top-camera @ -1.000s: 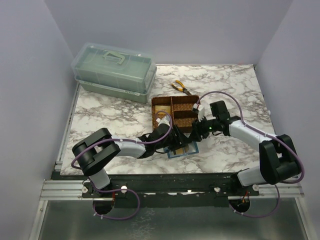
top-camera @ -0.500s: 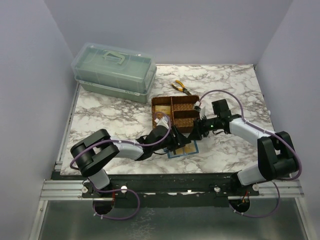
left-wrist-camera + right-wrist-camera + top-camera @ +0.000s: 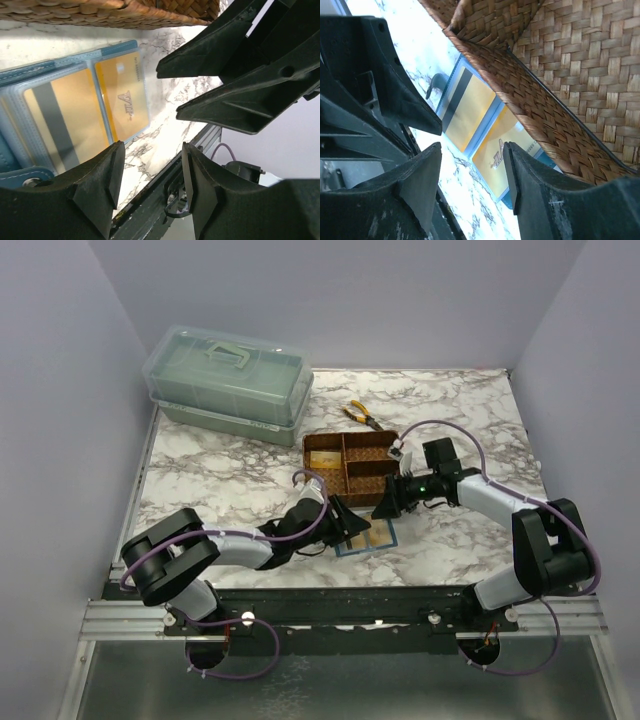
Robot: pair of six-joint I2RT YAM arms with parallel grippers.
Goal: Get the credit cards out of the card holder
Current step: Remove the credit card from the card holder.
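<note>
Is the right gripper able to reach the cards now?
Probably yes: the right gripper is open and aimed at the holder, whose cards lie uncovered. The tray and left gripper stand close by.

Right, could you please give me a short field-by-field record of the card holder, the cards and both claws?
Card holder: open flat on the marble table, just in front of the woven tray
In its pockets: two gold ones, a striped credit card and a lettered credit card
Left claw: open, empty, close over the holder
Right claw: open, empty, close over the holder
Also present: yellow-handled pliers, lidded green box
</note>
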